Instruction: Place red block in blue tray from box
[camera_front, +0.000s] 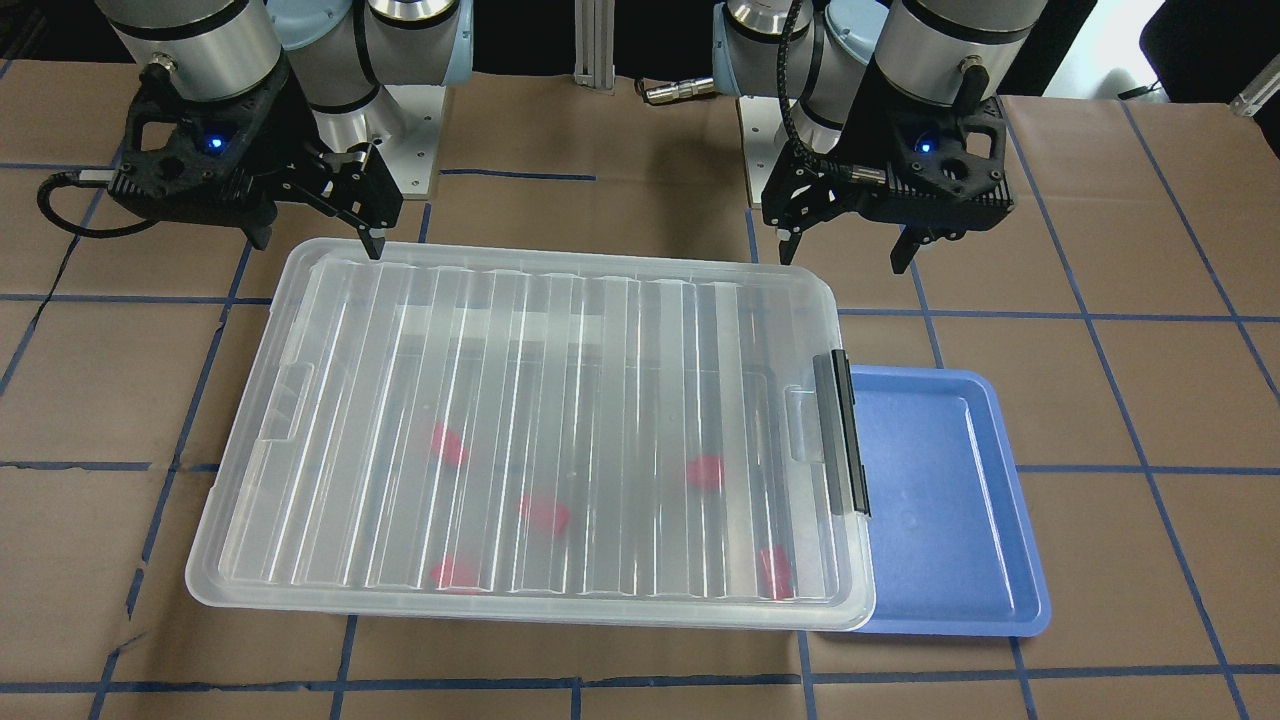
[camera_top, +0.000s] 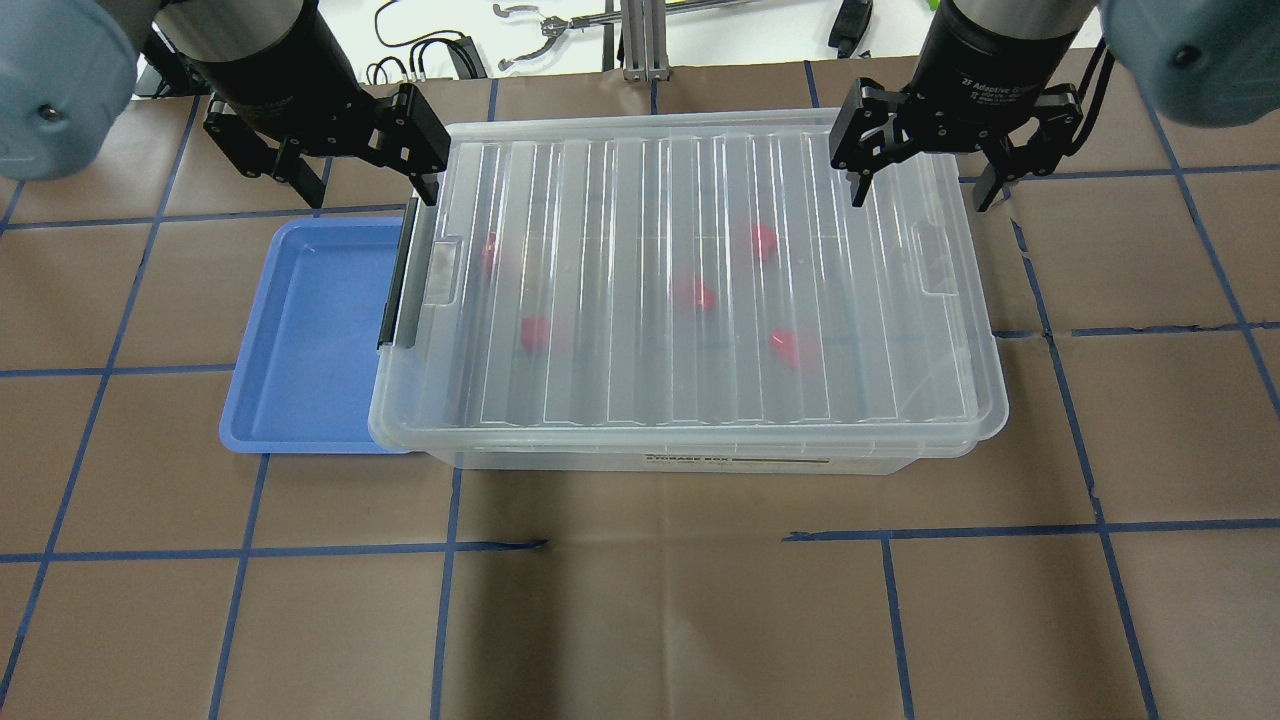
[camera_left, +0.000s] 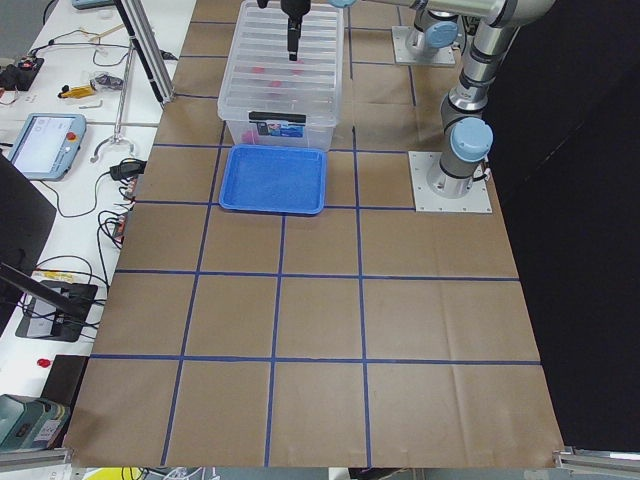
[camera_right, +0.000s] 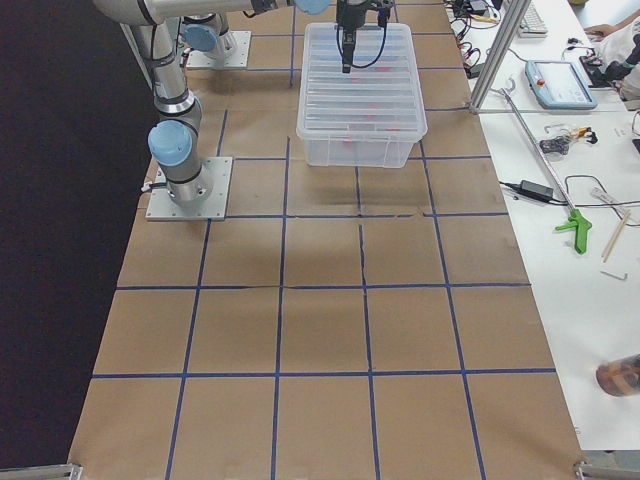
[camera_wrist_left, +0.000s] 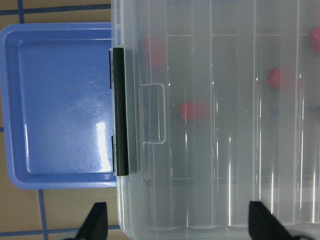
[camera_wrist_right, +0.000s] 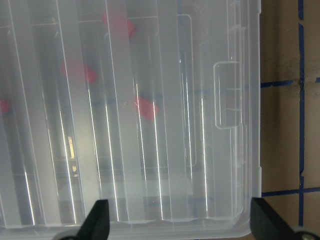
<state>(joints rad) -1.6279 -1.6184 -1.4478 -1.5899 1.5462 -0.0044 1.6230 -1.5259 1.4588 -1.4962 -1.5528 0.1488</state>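
Observation:
The box is a clear bin with its ribbed lid on and a black latch at the tray end. Several red blocks show blurred through the lid, also in the front view. The blue tray lies empty beside the latch end, its edge tucked under the box. My left gripper is open and empty above the latch-end corner. My right gripper is open and empty above the opposite corner. The wrist views look down on the lid.
The table is covered in brown paper with a blue tape grid. Arm base plates stand along one side. Benches with a pendant, cables and tools run along the other side.

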